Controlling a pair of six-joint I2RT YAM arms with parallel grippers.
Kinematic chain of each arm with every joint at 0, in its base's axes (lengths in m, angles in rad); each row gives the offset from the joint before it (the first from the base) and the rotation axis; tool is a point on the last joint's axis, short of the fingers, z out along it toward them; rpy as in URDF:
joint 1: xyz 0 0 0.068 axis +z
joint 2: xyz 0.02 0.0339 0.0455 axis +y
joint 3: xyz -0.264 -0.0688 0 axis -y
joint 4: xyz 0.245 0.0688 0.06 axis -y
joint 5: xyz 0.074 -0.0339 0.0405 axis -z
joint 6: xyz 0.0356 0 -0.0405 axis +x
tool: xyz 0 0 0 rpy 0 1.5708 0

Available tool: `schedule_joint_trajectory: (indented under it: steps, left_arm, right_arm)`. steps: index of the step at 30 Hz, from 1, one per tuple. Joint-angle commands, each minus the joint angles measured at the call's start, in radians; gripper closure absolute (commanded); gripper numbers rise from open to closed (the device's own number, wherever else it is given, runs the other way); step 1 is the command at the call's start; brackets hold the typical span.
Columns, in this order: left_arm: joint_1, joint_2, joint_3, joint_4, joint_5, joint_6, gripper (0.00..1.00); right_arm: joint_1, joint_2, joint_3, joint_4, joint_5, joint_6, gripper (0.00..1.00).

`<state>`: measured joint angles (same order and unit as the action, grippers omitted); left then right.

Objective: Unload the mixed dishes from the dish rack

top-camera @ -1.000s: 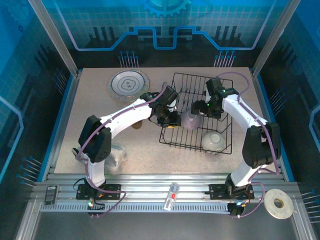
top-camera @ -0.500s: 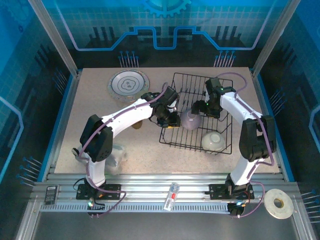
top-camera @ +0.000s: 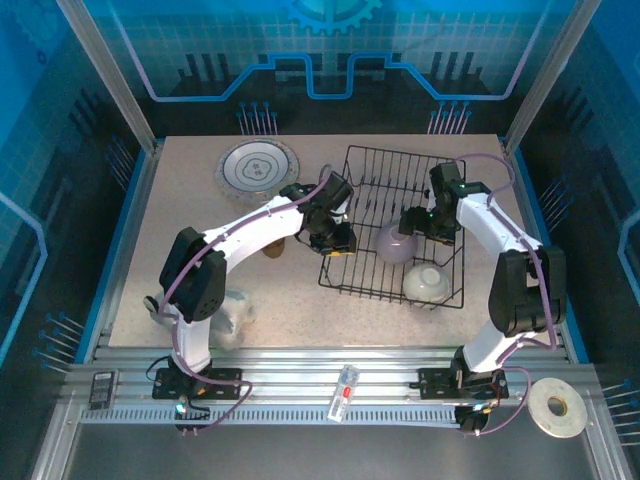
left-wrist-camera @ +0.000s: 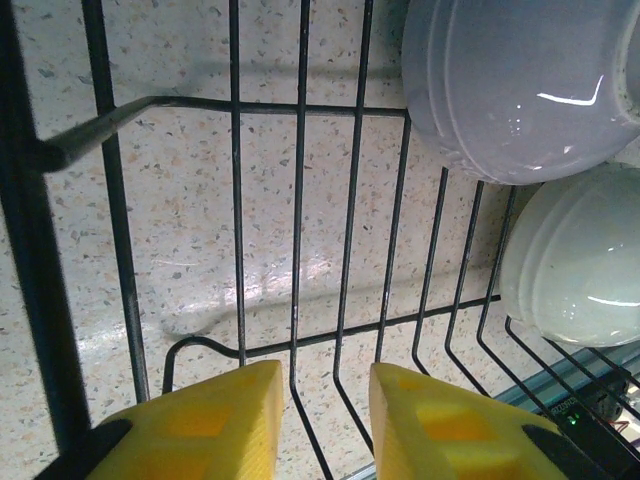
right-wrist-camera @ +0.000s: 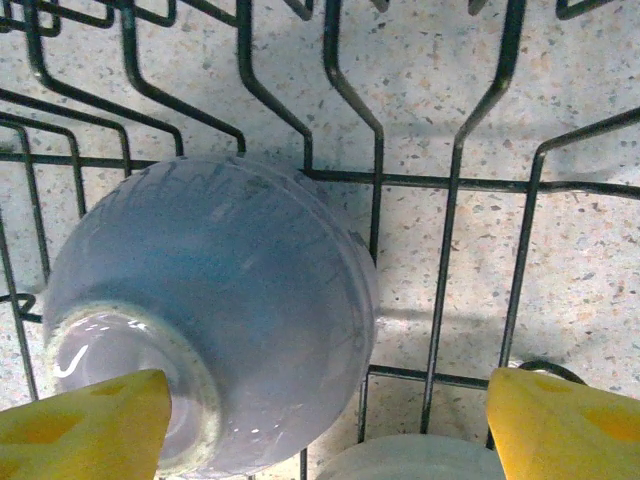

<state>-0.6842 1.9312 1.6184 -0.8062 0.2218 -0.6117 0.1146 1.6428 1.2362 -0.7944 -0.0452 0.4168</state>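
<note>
The black wire dish rack stands right of centre. In it a lilac bowl lies tilted, foot up, and a white bowl sits upside down near the front right corner. My right gripper hangs open just behind the lilac bowl; one fingertip is at the bowl's foot and the other stands far to the right. My left gripper is at the rack's left front edge, jaws a little apart over the wires. A patterned plate lies on the table at the back left.
A small brown cup peeks out beneath the left arm. A whitish plastic lump sits by the left arm's base. A white tape ring lies off the table at the front right. Bare tabletop lies left of the rack.
The right gripper has shifted right and nearer, and the lilac bowl has moved a little right with it. The left arm has hardly moved.
</note>
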Motion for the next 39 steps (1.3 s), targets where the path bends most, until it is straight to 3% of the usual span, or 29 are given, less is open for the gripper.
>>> schedule_joint_trajectory:
  steps: [1,6,14,24,33,39]
  left_arm:
    - [0.003,0.01,-0.006,-0.008,0.017,-0.003,0.67]
    - [0.002,-0.012,-0.021,0.012,0.029,-0.003,0.59]
    - [0.0,-0.053,-0.081,0.05,0.043,-0.019,0.49]
    - [-0.005,-0.055,-0.081,0.078,0.069,-0.028,0.28]
    - [-0.006,-0.036,-0.074,0.082,0.077,-0.04,0.27]
    - [-0.008,-0.014,-0.049,0.07,0.076,-0.043,0.27]
  right_arm:
    - [-0.012,-0.049,-0.002,0.009,-0.083,-0.005,0.17]
    - [-0.029,-0.073,-0.041,0.066,-0.163,0.028,0.15]
    - [-0.042,-0.046,-0.117,0.104,-0.189,0.043,0.16]
    - [-0.048,-0.02,-0.198,0.149,-0.197,0.059,0.21]
    - [-0.076,-0.003,-0.25,0.193,-0.242,0.075,0.33]
    - [-0.096,0.015,-0.255,0.215,-0.28,0.083,0.46]
